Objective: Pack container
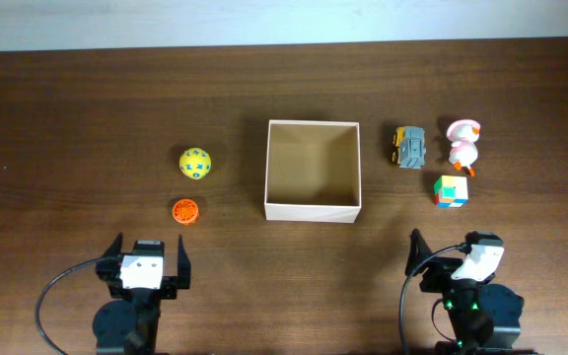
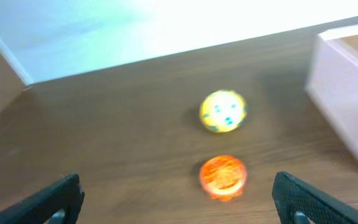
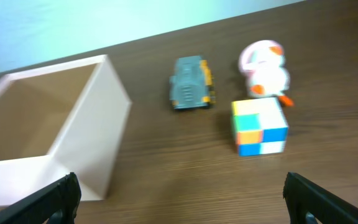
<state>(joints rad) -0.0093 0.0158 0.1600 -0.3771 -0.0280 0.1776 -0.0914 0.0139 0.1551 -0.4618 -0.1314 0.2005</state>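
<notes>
Since the container (image 1: 312, 210) sits mid-tabletop (image 1: 67, 118) with its tan inside bare, I judge the packing not yet begun: every toy lies outside it and all are left to go in. Counting from the left, one yellow spotted ball (image 1: 195, 164) lies at the container's nine o'clock and one orange round toy (image 1: 185, 210) at eight o'clock. One grey-and-yellow toy truck (image 1: 409, 146) stands at three o'clock, one colour cube (image 1: 451, 190) at four o'clock, and one white duck (image 1: 463, 145) sits beyond the truck. That makes five toys and one container. The left pincer (image 1: 149, 254), at seven o'clock, is spread wide and holds nothing; the right pincer (image 1: 452, 258), at five o'clock, is likewise spread and bare.
</notes>
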